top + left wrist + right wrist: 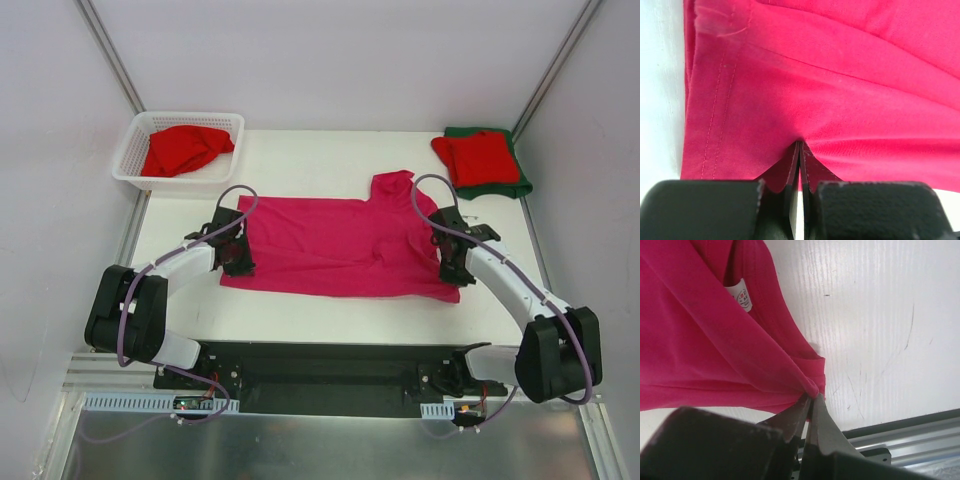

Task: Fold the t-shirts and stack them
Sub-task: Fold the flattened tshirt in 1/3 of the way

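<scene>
The bright magenta-pink cloth t-shirt (340, 250) lies spread across the middle of the white table (320, 155), and its fold looks to be starting: the left gripper (799, 146) is pinched shut on cloth near its left hem, the right gripper (811, 398) clamped on its near right corner. Next, I judge, both grippers will open and let go of the cloth, the right one first, before it joins the folded red t-shirt (478, 155) lying on the dark green t-shirt (520, 187) at far right

Magenta t-shirt (340, 245) matt soft cloth; basket (135, 150) white plastic lattice.
</scene>
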Available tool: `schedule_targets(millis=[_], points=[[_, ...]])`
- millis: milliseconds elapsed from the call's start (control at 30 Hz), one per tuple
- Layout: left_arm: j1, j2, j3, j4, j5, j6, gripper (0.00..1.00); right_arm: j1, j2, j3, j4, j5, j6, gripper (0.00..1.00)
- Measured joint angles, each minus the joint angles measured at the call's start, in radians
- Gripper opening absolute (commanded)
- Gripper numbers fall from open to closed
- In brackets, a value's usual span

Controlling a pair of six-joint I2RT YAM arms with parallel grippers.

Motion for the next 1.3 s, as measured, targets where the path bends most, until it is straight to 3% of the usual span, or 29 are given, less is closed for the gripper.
schedule_targets(millis=[133,200,233,300,333,567,800,833,933,967,1100,1300], points=[[0.000,-0.001,0.001,-0.004,-0.007,0.001,0.00,0.000,0.026,0.017,-0.019,0.023,-0.005,0.03],[0.000,-0.001,0.001,-0.006,-0.009,0.002,0.00,0.000,0.039,0.027,-0.023,0.029,-0.008,0.20],[0.000,-0.002,0.002,-0.007,-0.009,0.002,0.00,0.000,0.045,0.032,-0.025,0.030,-0.010,0.34],[0.000,-0.002,0.002,-0.008,-0.010,0.003,0.00,0.000,0.054,0.039,-0.026,0.029,-0.015,0.51],[0.000,-0.002,0.002,-0.008,-0.010,0.003,0.00,0.000,0.055,0.039,-0.027,0.028,-0.019,0.54],[0.000,-0.002,0.003,-0.011,-0.010,0.004,0.00,0.000,0.010,0.042,-0.060,0.030,-0.026,0.58],[0.001,-0.072,0.003,-0.025,0.002,0.007,0.00,0.000,-0.163,0.076,-0.056,0.009,-0.031,0.61],[0.005,-0.098,0.003,-0.024,0.008,0.007,0.01,0.000,-0.192,0.076,-0.048,-0.004,-0.034,0.61],[0.006,-0.142,0.008,-0.023,0.031,0.008,0.06,0.000,-0.256,0.076,-0.010,-0.080,-0.050,0.44],[0.006,-0.148,0.013,-0.020,0.040,0.007,0.08,0.000,-0.264,0.076,0.008,-0.117,-0.054,0.31],[0.006,-0.139,0.022,0.014,0.087,0.005,0.11,0.000,-0.249,0.029,0.115,-0.285,-0.059,0.02],[0.006,-0.101,0.022,0.080,0.158,-0.008,0.08,0.003,-0.163,-0.106,0.249,-0.497,-0.040,0.01]])
